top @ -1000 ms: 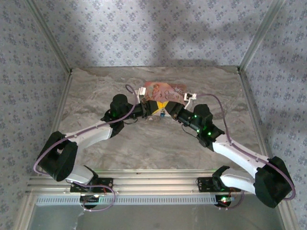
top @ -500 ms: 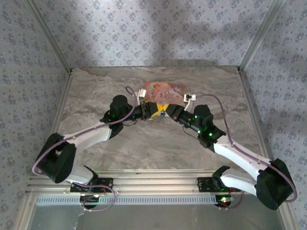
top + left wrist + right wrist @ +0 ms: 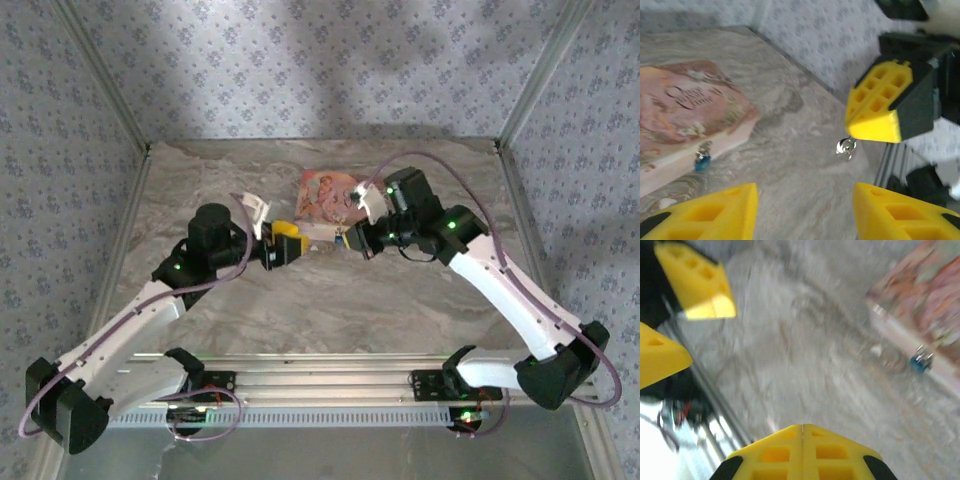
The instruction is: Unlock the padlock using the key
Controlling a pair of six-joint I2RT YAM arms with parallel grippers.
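Still on its clasp, the padlock (image 3: pixel 702 162) hangs at the front edge of the box (image 3: pixel 685 110), just above the table (image 3: pixel 805 165). It is too small to tell whether its shackle is seated. Nothing about it has changed over the last second.

What has changed is who has the key. A small silvery piece, most likely the key (image 3: pixel 845 147), now dangles from the tip of the right gripper (image 3: pixel 802 432). Those fingers are pressed tight together, with only a seam between the yellow pads. The key is off to one side of the padlock, apart from it, not at the keyhole.

A second ago the 2 grippers met nose to nose in front of the box. Since then the left gripper (image 3: pixel 802 200) has let go and drawn back toward its own side. Its jaws are now spread with nothing between them. The right arm has swung round with its elbow raised, and its gripper sits just off the box's front.

This reads as a handover just completed, so the key is with the right arm and the left is free. The unlocking itself is not yet begun. The key must next be brought to the padlock and lined up, and a loosely dangling key may be hard to aim. The free left gripper could steady the padlock.
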